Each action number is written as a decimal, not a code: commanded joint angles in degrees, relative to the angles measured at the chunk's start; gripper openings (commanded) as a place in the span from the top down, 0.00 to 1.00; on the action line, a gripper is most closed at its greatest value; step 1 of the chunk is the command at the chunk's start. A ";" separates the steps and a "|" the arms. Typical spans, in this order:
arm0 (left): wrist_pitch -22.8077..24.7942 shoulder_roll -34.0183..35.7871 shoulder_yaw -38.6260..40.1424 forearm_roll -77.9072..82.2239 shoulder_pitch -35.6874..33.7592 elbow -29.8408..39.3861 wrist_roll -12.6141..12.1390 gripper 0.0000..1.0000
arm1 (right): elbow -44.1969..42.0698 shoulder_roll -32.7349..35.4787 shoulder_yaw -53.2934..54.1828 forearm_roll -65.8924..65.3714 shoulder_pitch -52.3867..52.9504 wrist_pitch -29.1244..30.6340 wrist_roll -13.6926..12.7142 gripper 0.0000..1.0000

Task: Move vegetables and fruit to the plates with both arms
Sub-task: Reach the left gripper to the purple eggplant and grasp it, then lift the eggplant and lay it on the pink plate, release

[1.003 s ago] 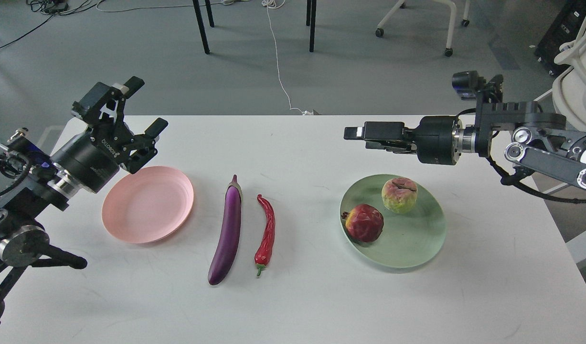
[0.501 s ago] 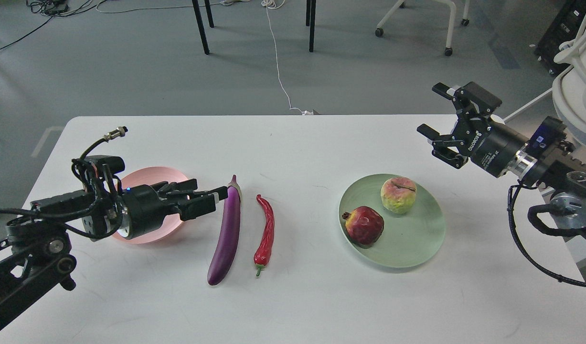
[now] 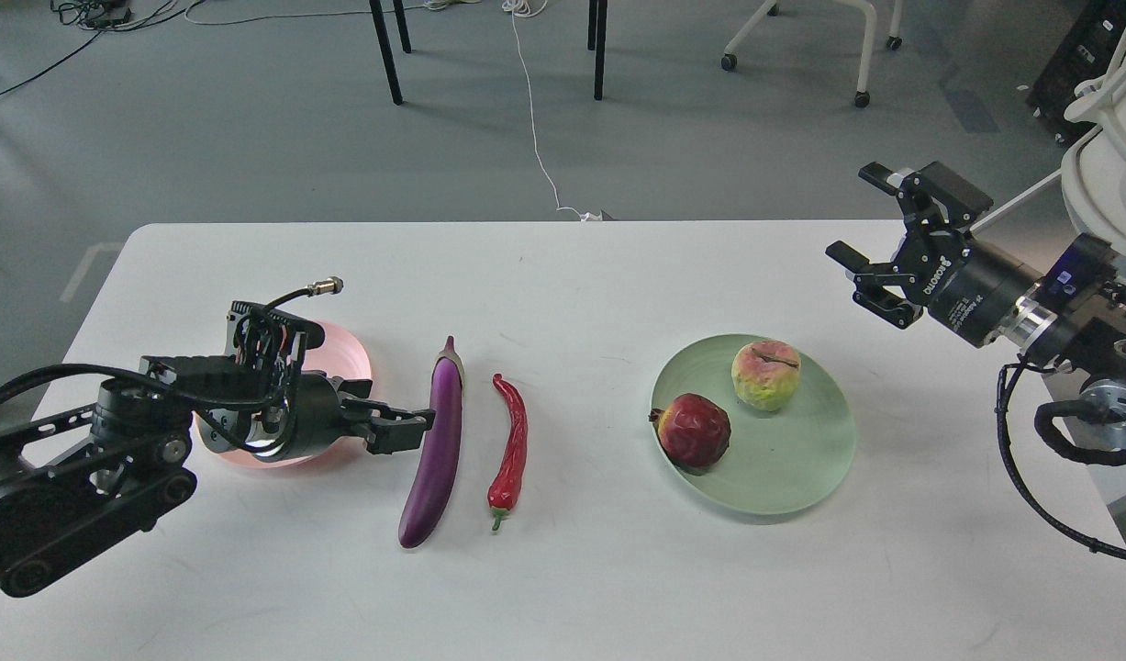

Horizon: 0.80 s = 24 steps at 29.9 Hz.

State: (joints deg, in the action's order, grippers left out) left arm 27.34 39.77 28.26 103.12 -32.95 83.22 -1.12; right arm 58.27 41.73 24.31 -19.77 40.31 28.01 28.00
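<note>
The purple eggplant (image 3: 440, 446) and the red chili pepper (image 3: 513, 439) lie side by side on the white table (image 3: 572, 569), mid-left. My left gripper (image 3: 408, 431) is low over the table, open, with its fingertips at the eggplant's left side; I cannot tell if they touch it. My left arm covers most of the pink plate (image 3: 350, 352). The pomegranate (image 3: 694, 430) and the yellow-green lumpy fruit (image 3: 766, 374) sit on the green plate (image 3: 792, 464). My right gripper (image 3: 859, 213) is open and empty, raised at the plate's far right.
Beyond the table's far edge are the grey floor, black table legs (image 3: 386, 50), a white cable (image 3: 533, 110) and a rolling chair base (image 3: 801, 37). A white chair (image 3: 1109, 138) stands at the far right.
My left gripper has dropped from high above the pink plate to table height beside the eggplant, then slid a little toward me. My right gripper pulled back right from over the green plate and turned.
</note>
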 commanded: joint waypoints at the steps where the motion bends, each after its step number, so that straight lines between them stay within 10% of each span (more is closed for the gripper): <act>1: 0.08 -1.54 -0.04 -0.03 -0.19 -0.78 -0.11 0.02 | 0.00 0.02 0.04 0.00 -0.06 -0.01 0.00 0.02; 17: 0.43 -7.34 -1.80 0.24 -0.10 -6.23 -0.99 0.12 | -0.08 0.11 0.12 -0.09 -0.58 -0.01 0.00 0.02; 24: 0.52 -8.05 -3.21 0.24 -0.01 -6.32 -1.07 0.68 | -0.61 0.46 0.21 -0.01 -0.85 -0.01 0.00 0.02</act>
State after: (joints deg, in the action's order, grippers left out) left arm 27.85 31.87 25.36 103.39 -33.03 76.96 -2.04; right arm 57.69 42.15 24.52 -19.86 39.57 28.00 28.01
